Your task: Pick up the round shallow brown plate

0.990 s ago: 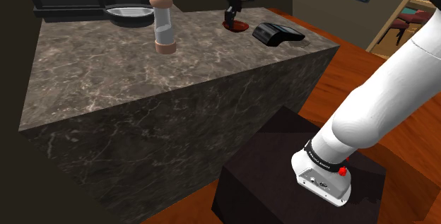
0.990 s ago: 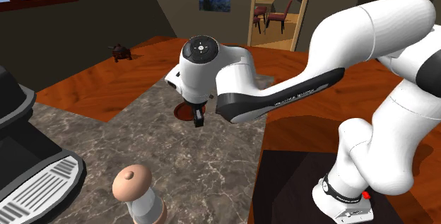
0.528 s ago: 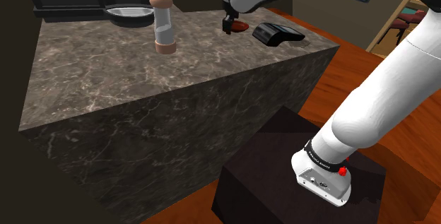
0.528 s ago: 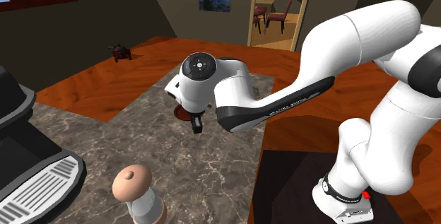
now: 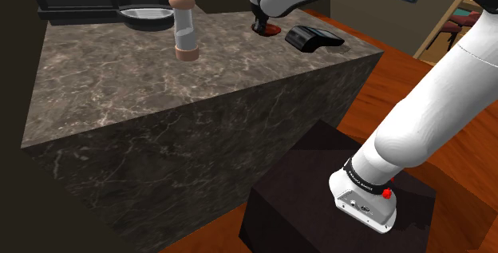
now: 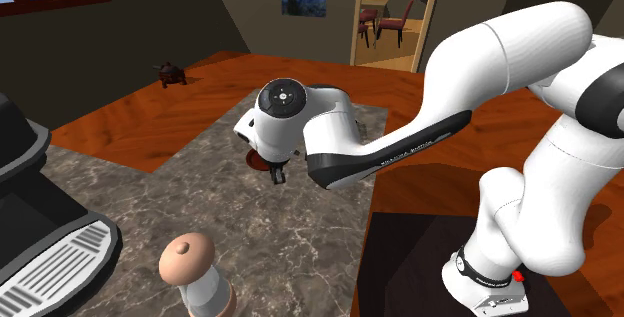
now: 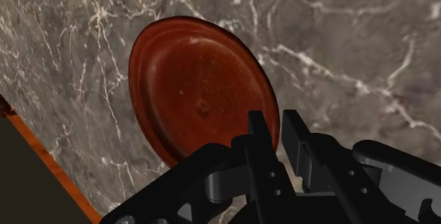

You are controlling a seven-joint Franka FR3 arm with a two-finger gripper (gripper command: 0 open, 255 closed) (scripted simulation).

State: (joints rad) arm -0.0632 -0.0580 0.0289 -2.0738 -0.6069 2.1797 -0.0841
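The fingers (image 7: 259, 141) have shifted to the plate (image 7: 198, 88) rim.

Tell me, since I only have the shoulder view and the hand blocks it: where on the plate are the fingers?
Observer: In the wrist view the gripper stands at the plate rim, one finger over the inside and the other outside it, over the counter.
Operator: Are they wide apart?
Observer: No, nearly together, with the rim in the narrow gap between them.
Operator: How near the counter's edge is the plate?
Observer: Close. The wrist view shows the edge just past the plate, on the side away from the fingers.
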